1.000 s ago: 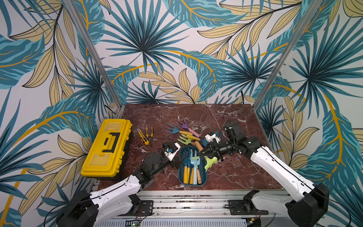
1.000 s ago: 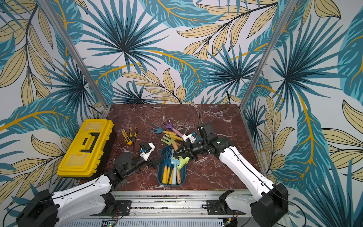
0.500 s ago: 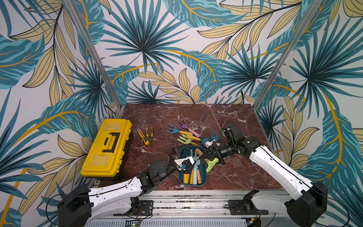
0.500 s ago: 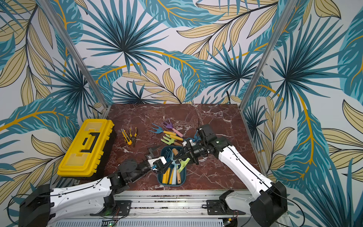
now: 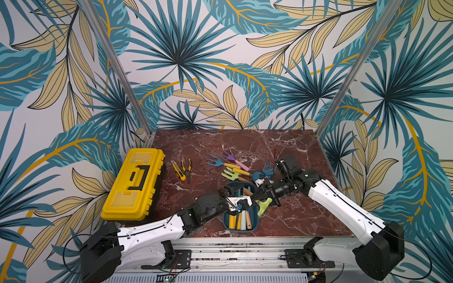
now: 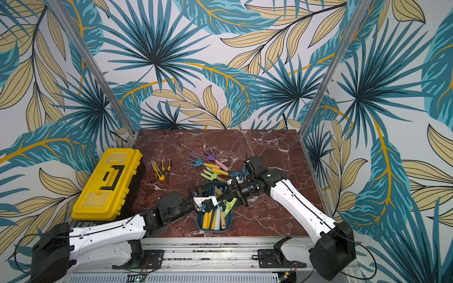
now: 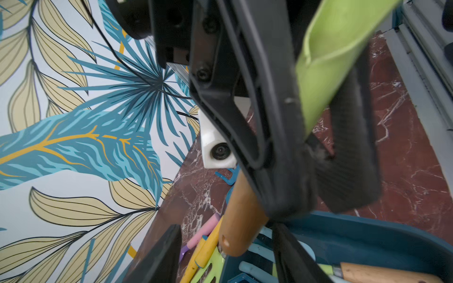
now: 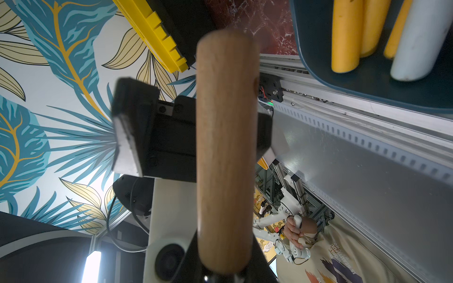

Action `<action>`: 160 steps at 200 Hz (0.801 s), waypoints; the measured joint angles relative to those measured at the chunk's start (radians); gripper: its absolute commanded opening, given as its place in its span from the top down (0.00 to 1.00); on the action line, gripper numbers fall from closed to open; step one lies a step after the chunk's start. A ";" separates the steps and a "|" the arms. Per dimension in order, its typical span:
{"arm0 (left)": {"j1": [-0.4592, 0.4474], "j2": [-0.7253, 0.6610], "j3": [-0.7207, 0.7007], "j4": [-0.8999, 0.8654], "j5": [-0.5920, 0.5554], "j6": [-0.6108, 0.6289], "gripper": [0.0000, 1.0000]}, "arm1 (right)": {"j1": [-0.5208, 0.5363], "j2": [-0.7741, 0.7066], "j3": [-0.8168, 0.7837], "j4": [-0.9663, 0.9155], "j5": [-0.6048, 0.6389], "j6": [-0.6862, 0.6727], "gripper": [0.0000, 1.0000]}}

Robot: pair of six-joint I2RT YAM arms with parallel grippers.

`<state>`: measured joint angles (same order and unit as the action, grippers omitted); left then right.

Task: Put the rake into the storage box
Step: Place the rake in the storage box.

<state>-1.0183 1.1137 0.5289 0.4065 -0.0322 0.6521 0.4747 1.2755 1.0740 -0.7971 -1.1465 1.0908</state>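
I've got the right end effector (image 5: 261,197) clamped on the rake (image 8: 225,147) at its neck. The wooden handle points into the left end effector (image 5: 236,192), jaws straddling it, not yet closed, over the storage box (image 5: 255,226).

Wooden-handled rake (image 8: 225,147) tilted above teal storage box (image 5: 241,229)

Marble table (image 5: 289,152): yellow toolbox (image 5: 133,183) left, knife (image 5: 177,169), pliers (image 5: 187,169), garden tools (image 5: 230,167) centre, teal tray (image 5: 256,220) near.
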 measured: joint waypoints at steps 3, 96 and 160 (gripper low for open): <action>0.000 0.002 0.001 -0.004 0.005 0.002 0.44 | 0.000 0.001 0.001 -0.001 0.000 0.000 1.00; 0.001 0.078 0.080 -0.034 0.071 -0.024 0.74 | 0.000 0.007 0.014 -0.020 -0.006 -0.007 1.00; -0.006 0.082 0.085 -0.065 0.084 0.001 1.00 | -0.006 0.016 0.022 -0.050 -0.013 0.018 0.83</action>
<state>-1.0245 1.1954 0.6144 0.3416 0.0513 0.6529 0.4683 1.2911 1.0958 -0.8467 -1.1595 1.1091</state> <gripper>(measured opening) 0.279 0.220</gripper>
